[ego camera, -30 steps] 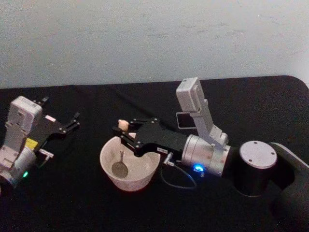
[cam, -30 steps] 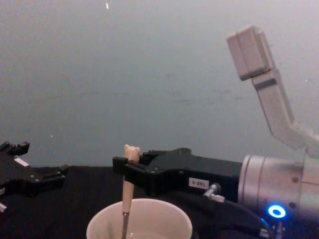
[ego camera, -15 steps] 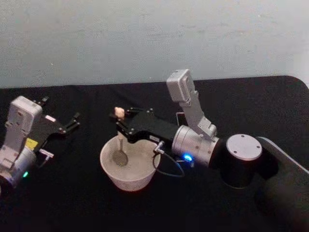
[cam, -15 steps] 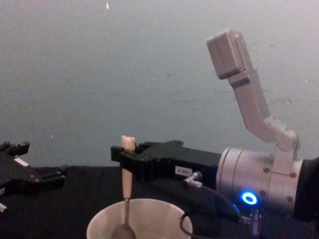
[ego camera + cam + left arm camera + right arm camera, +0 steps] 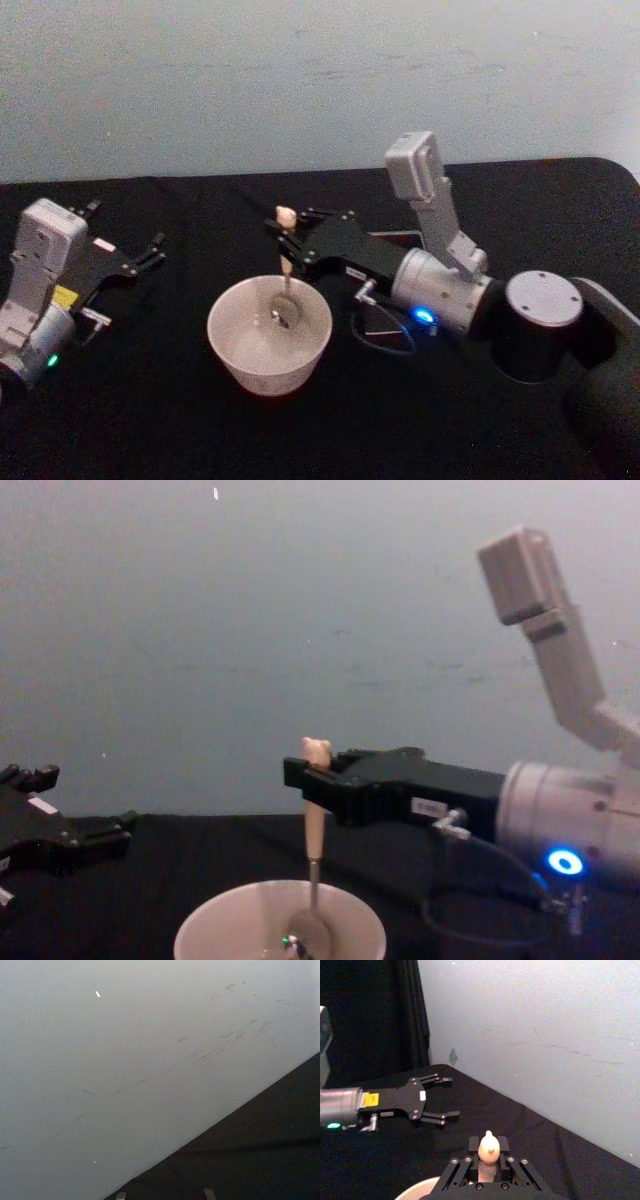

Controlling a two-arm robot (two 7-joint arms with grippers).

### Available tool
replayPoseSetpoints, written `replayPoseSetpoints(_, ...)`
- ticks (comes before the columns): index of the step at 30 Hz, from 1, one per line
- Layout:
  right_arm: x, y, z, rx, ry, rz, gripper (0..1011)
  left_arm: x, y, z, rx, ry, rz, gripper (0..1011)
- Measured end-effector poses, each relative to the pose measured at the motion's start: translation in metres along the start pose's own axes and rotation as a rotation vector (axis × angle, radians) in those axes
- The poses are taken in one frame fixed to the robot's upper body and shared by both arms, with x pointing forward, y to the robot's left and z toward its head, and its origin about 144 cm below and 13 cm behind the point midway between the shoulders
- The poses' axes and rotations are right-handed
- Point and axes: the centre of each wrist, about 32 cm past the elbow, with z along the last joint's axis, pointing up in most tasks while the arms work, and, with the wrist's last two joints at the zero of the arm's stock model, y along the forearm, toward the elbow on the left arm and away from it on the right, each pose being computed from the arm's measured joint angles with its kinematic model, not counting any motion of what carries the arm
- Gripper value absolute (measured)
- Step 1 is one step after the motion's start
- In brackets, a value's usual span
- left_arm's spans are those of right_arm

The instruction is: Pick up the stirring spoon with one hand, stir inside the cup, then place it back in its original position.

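Stirring spoon (image 5: 286, 270) near upright, metal bowl down inside the cup (image 5: 262, 368), toward the far side of the interior. Bear-head top pokes up above the jaws. Cannot tell whether the bowl touches the cup floor. Cup upright on the black table (image 5: 150, 420), roughly centre, nothing else made out in it (small glint beside the bowl in chest view, unclear what).

Progress, as a judgement: pick-up done, stirring under way. Left to do: finish the stir, lift clear of the rim, put the spoon back where it belongs. Resting spot not identifiable from these views.

Right gripper (image 5: 285, 235) reaches in from the right, held level above the cup's far side and clear of the rim. Pressed together on the beige handle just below the bear head, gap no wider than the handle itself. Plain in right wrist view: handle pinched between both fingers, head sticking out past them. Touches the spoon only, not the cup. Blue ring (image 5: 418, 320) glowing on the arm behind it.

Left gripper (image 5: 125, 230) parked over the table at far left, well apart from the cup, fingers spread, holding nothing.

Worth watching on lift-out: thin neck near the far rim, so a sideways pull could catch it and tip the cup.
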Motion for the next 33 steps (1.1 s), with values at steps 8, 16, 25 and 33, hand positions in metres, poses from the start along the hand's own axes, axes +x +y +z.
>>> replayPoseSetpoints(8, -0.003, -0.027, 0.005, -0.006, 0.005, 0.046, 223, 0.000, 0.000, 0.000, 0.000, 0.000, 0.000, 1001)
replayPoseSetpoints(16, -0.015, -0.041, 0.007, -0.014, 0.029, 0.105, 223, 0.000, 0.000, 0.000, 0.000, 0.000, 0.000, 1001)
replayPoseSetpoints(25, -0.027, -0.025, 0.008, -0.009, 0.043, 0.128, 223, 0.000, 0.000, 0.000, 0.000, 0.000, 0.000, 1001)
replayPoseSetpoints(33, -0.030, -0.001, 0.008, -0.005, 0.029, 0.109, 223, 0.000, 0.000, 0.000, 0.000, 0.000, 0.000, 1001)
